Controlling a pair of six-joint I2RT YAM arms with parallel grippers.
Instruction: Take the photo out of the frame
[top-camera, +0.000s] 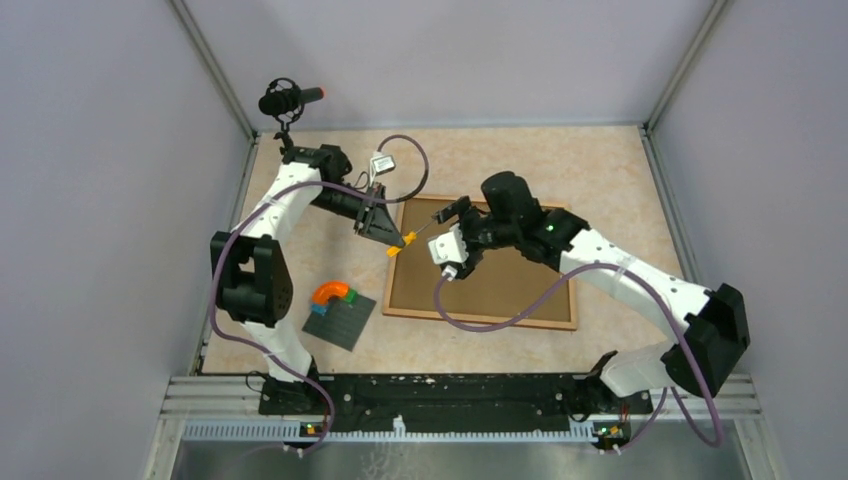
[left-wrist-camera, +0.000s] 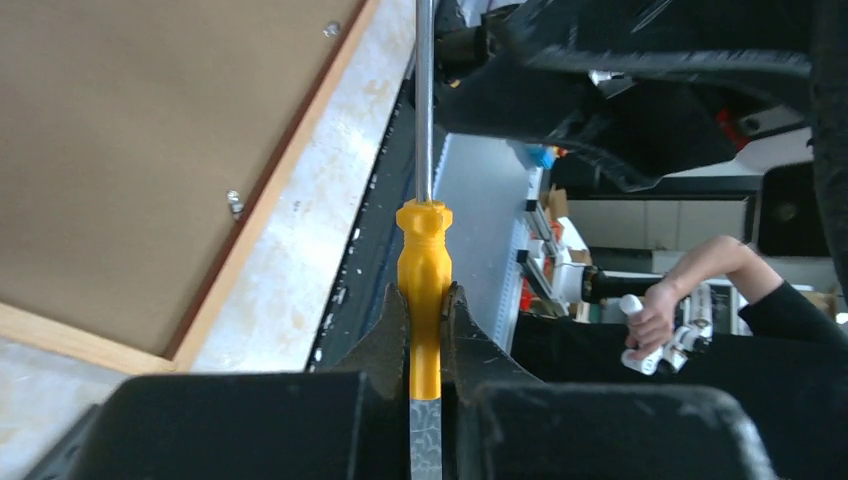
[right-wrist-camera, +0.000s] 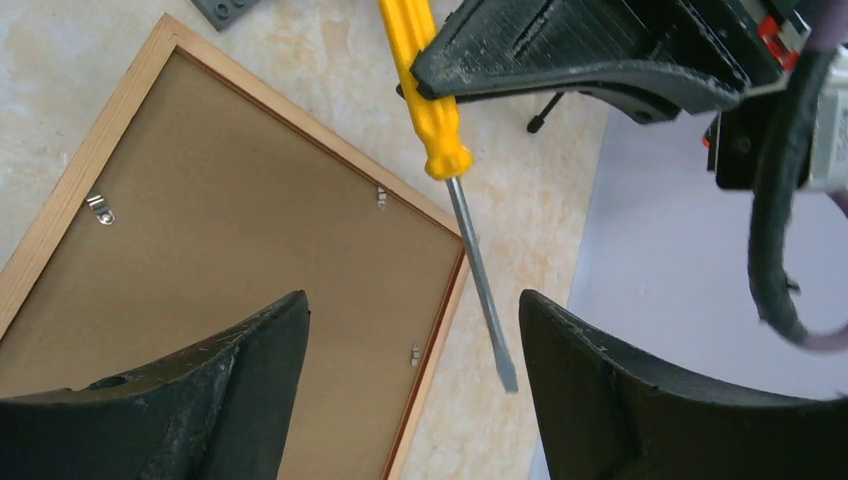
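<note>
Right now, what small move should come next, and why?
Probably the right gripper closes on the shaft of the screwdriver: its open jaws flank the blade, the left gripper clamps the yellow handle, and the frame lies back-up beneath.

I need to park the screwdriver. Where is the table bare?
Bare: the table strip between the frame and the back wall, and another nearside of it. Crowded: the frame's far-left corner, where left gripper and right gripper meet, and by the baseplate.

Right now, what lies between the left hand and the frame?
Only the screwdriver the left hand grips; its metal shaft reaches toward the frame, tip over the table just beside the wooden edge. The right wrist view shows this.
</note>
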